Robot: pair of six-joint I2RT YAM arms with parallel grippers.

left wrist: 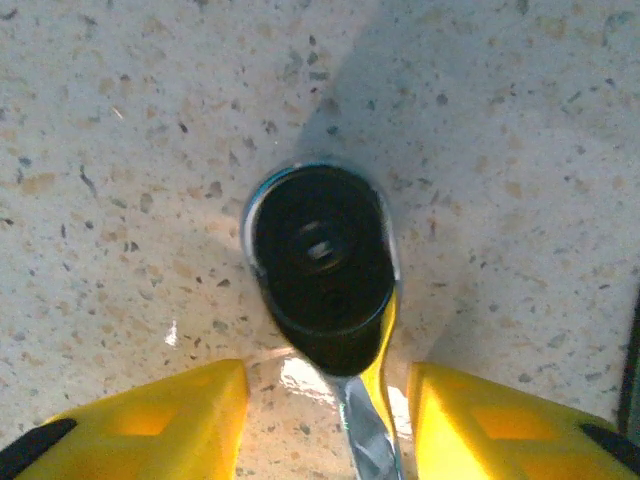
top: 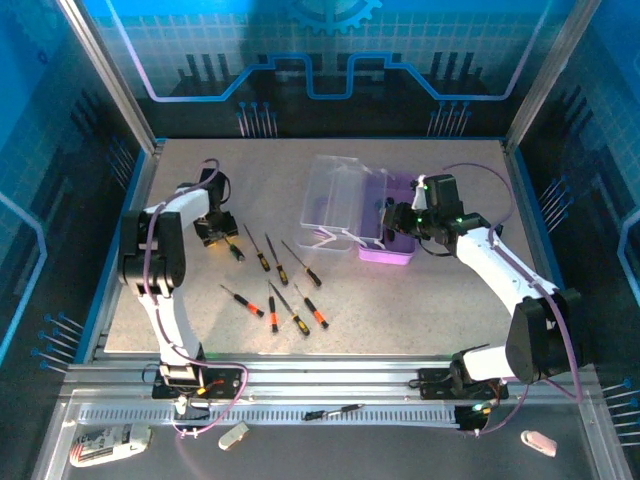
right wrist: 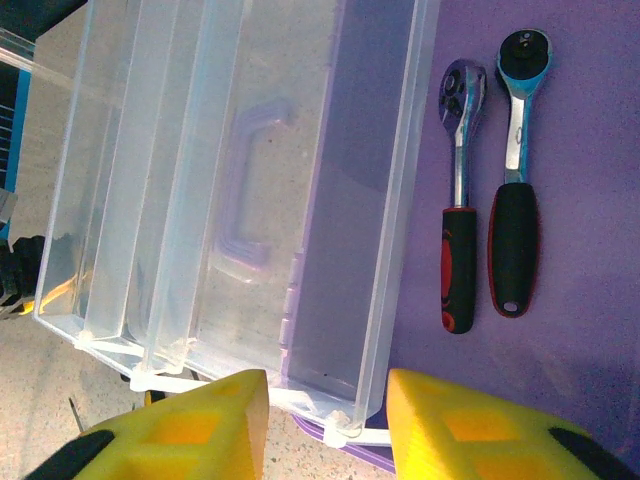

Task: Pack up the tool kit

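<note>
Left pincer (left wrist: 328, 372) first: its yellow fingers stand spread, one on each side of a small tool (left wrist: 320, 265) with a round black head, a bright metal neck and a yellow streak. The tool lies on the speckled counter (left wrist: 120, 150). Bare counter shows between the neck and the left finger, so I judge it straddled, not pinched. Whether it is a screwdriver or a wrench I cannot tell.

Right pincer (right wrist: 328, 378) is half spread around the near edge of the clear lid (right wrist: 250, 120); I cannot tell if the fingers press it. Ahead and to the right of those fingers lies the purple base (right wrist: 580, 380) of the case, with two wrenches (right wrist: 458, 200) in it.

Loose screwdrivers (top: 297, 322) lie to the right of my left pincer, well apart from the case. They look light, stiff, thin and apt to roll; I would take each across its handle. The case seems light, slick plastic that flexes, so it calls for a gentle grip at a wall or the lid's handle (right wrist: 245, 190).
</note>
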